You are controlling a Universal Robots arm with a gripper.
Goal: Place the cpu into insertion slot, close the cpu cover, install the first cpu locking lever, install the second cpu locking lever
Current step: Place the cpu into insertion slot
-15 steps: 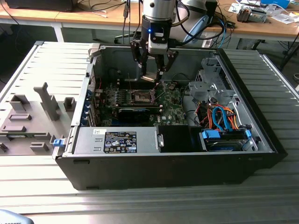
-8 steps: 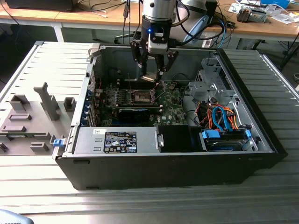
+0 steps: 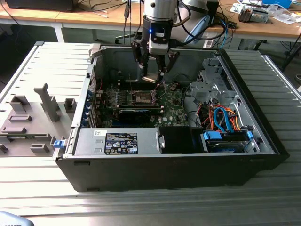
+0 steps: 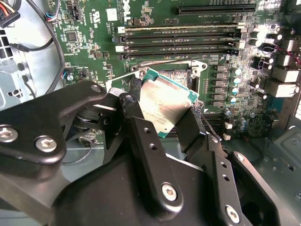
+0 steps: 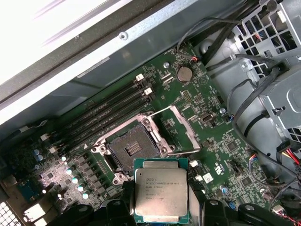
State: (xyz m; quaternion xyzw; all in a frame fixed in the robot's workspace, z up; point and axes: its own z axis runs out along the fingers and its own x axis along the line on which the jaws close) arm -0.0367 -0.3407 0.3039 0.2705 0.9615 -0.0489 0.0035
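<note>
Closest in, in both wrist views: claw (image 4: pixel 162 113) (image 5: pixel 162 214) pinching the chip (image 4: pixel 164 101) (image 5: pixel 161 192) by two opposite edges, black fingers (image 4: pixel 141 136) pressed tight against its sides. Dull silver top turned toward the first wrist camera, thin green border around it. Held in the air, clear of the board and not seated, tilted in the second wrist view. Just past the chip, the socket (image 5: pixel 130 149): lying open, dark pin field exposed inside a silvery rim. Beside the socket, the cover (image 5: pixel 186 128), a thin metal frame swung up on its hinge, apart from the chip. Further along the green circuit board (image 5: pixel 221 141), four long black memory slots (image 5: pixel 108 106) in a row, then a round coin battery (image 5: pixel 184 73) near the metal wall. In the exterior view, claw (image 3: pixel 153 76) hanging above the socket (image 3: pixel 142 98) inside the open computer case (image 3: pixel 164 172); orange and blue cables (image 3: pixel 225 117) toward the exterior view's right, grey plastic holders (image 3: pixel 28 122) on the ribbed table (image 3: pixel 47 188) at the exterior view's left, wooden desk (image 3: pixel 94 18) behind.
</note>
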